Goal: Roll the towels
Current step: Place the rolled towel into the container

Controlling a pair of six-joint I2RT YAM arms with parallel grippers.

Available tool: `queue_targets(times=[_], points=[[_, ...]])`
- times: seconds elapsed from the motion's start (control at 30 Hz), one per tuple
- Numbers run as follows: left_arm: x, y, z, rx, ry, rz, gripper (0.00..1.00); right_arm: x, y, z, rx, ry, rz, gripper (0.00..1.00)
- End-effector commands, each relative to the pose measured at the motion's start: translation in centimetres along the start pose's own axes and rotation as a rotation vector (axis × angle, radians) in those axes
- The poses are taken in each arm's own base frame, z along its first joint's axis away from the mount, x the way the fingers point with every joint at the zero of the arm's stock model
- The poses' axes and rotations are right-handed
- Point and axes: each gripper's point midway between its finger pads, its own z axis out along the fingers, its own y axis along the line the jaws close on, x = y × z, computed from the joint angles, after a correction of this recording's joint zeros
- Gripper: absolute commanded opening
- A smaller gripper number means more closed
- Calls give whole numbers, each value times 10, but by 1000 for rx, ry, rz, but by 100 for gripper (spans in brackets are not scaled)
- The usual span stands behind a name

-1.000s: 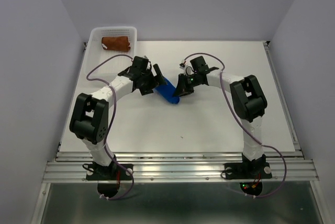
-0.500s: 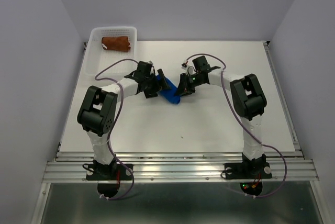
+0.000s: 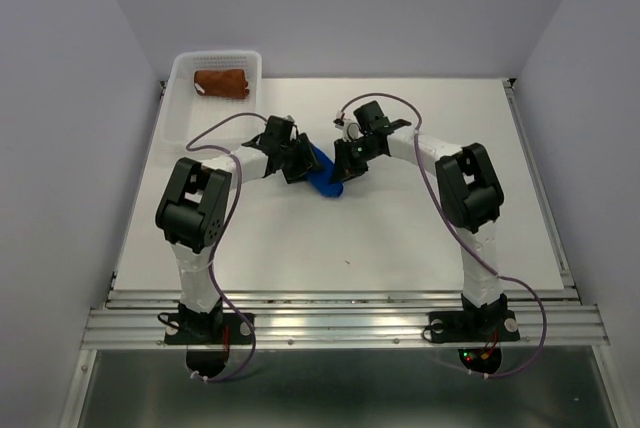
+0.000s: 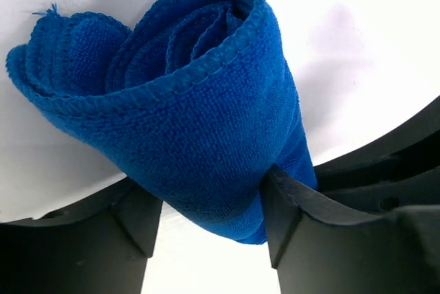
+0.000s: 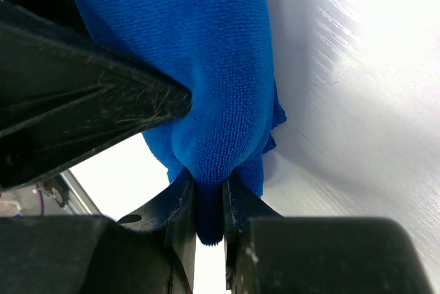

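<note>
White surface (image 3: 400, 238) carries the rolled blue towel (image 3: 325, 180) at its middle, crowded between both arms. The left pincer (image 3: 303, 163) clasps the roll's sides; the right pincer (image 3: 345, 168) nips a fold tight. At the far-left corner, a perforated basket (image 3: 180, 98) holds the rust-brown towel (image 3: 221, 83), well apart.

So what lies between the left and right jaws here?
The rolled blue towel, gripped at each end; the top view shows it, both wrist views confirm.
</note>
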Motion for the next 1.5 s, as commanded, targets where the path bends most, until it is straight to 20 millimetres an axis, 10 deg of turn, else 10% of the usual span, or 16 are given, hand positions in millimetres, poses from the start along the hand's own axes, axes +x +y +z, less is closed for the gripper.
queue_targets(times=[0.0,0.1,0.17,0.4,0.8,1.2,1.47], points=[[-14,-3,9,-14,-47,10,62,-1,-10,1,84,14,-63,1],[-12,1,12,-35,-33,-2,47,-2,-12,-4,108,14,-105,5],[-16,-1,11,-32,-41,-9,0,-4,-11,-9,120,5,-115,14],[-49,-36,-15,99,-171,43,0,-31,22,-65,162,-163,-212,68],[-146,-73,-111,383,-464,102,0,-72,40,-179,406,-631,-187,88],[-275,-39,-185,320,-804,97,0,-79,23,-172,451,-631,-146,100],[-330,23,-173,287,-844,-48,0,-85,12,-171,485,-622,-151,100]])
